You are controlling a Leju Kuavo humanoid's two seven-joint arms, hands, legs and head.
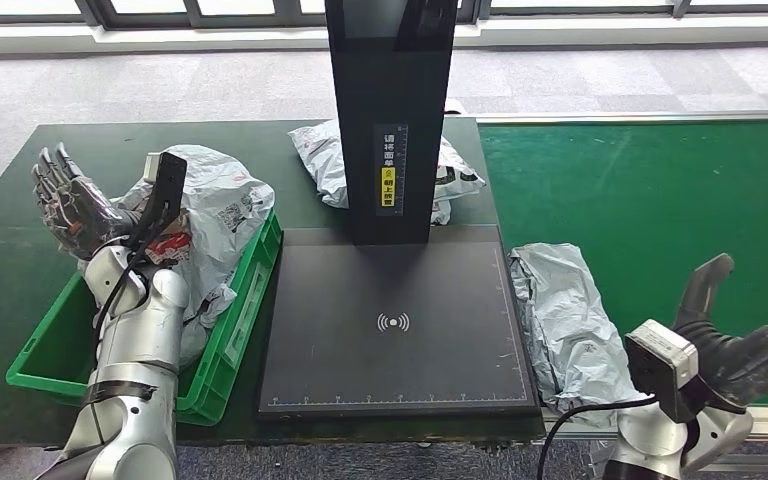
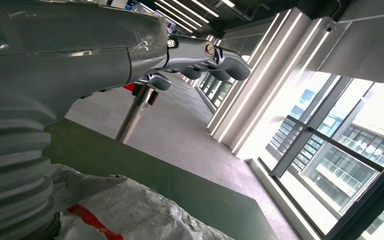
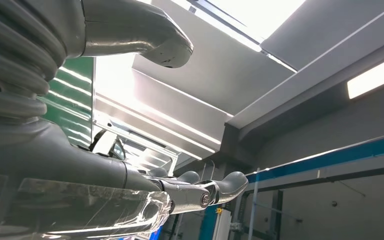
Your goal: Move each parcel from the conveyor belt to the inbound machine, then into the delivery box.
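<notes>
the next parcel (image 1: 565, 320) lies crumpled on the belt (image 1: 660, 220) just beside the scanner (image 1: 395, 330). it looks a light, soft, slippery poly bag, best pinched at a raised fold. both robot hands, left (image 1: 70, 200) and right (image 1: 735, 345), are spread, holding nothing.

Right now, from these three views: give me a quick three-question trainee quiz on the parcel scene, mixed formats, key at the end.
1. True or false: the scanner plate of the inbound machine has a parcel on it.
2. Where does the parcel nearest the right hand lie? A) in the green crate B) at the conveyor belt's edge beside the plate C) behind the machine's column
3. Fill in: the left hand holds ____.

Key: 1 false; 2 B; 3 nothing.
</notes>
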